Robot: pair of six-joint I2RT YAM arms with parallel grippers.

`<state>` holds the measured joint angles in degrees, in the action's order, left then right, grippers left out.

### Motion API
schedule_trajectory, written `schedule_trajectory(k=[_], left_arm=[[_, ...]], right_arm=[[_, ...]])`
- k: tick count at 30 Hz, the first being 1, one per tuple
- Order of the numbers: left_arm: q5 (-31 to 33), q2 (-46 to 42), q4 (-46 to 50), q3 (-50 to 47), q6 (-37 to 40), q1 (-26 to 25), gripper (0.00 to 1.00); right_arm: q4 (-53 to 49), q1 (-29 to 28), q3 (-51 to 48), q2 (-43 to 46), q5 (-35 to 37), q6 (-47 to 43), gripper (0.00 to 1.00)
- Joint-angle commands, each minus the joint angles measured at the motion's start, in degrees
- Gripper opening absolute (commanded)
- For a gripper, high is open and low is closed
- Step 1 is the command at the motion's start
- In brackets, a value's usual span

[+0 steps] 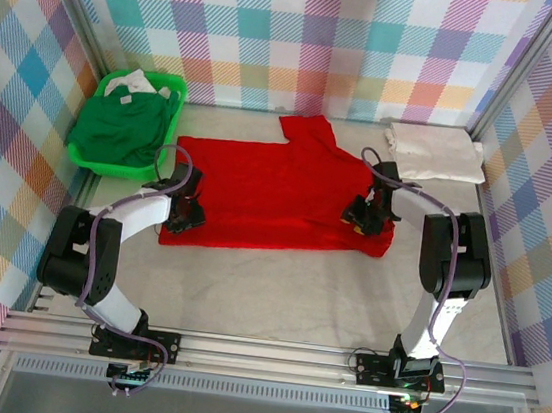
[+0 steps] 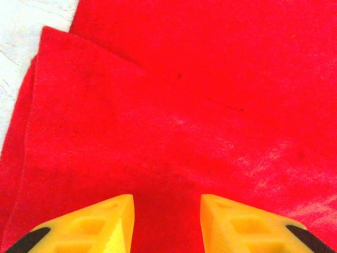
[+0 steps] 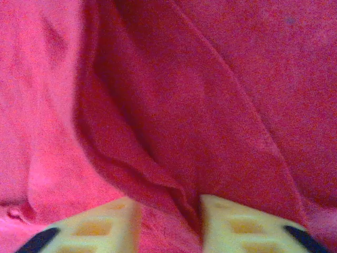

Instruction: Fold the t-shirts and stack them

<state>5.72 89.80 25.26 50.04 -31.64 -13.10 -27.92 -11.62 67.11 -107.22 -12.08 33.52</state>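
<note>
— Which step is in hand?
— The red tee (image 1: 268, 190), spread mid-table, is judged to be mid-fold. Its near edge is straddled by the left gripper (image 2: 167, 205) and the right gripper (image 3: 169, 205). Both pairs of jaws are held spread, and nothing is pinched.
— What is called for next?
— The edge must be pinched at both ends and carried over evenly. Farther back, a cream tee (image 1: 434, 151) lies folded at right, and a green tee (image 1: 119, 129) is bundled in the basket (image 1: 83, 155).

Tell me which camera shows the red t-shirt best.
Top external: the whole red t-shirt shows, spread flat on the table, one sleeve sticking out at the far side. The left wrist view gives a close patch with a layered edge; the right wrist view, a creased fold.
</note>
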Motion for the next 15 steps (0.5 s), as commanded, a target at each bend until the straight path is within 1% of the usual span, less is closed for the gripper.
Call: schedule_trajectory(k=[1, 3, 6, 11, 15], left_arm=[[1.4, 0.6, -0.1, -0.1, -0.5, -0.7, 0.38], [1.3, 0.8, -0.3, -0.2, -0.6, -0.7, 0.39], [1.5, 0.9, -0.1, -0.4, -0.8, -0.7, 0.39], [2.2, 0.1, 0.1, -0.5, -0.9, -0.7, 0.39], [3.1, -0.6, 0.3, -0.4, -1.1, -0.7, 0.39]], right_arm=[[2.3, 0.1, -1.1, 0.4, -2.3, 1.1, 0.21], [2.9, 0.1, -1.3, 1.1, -2.2, 1.4, 0.15], [3.5, 0.1, -1.2, 1.9, -1.9, 1.6, 0.0], [3.6, 0.1, 0.4, 2.4, -2.2, 2.1, 0.0], [3.2, -0.5, 3.6, 2.0, -2.8, 1.8, 0.0]])
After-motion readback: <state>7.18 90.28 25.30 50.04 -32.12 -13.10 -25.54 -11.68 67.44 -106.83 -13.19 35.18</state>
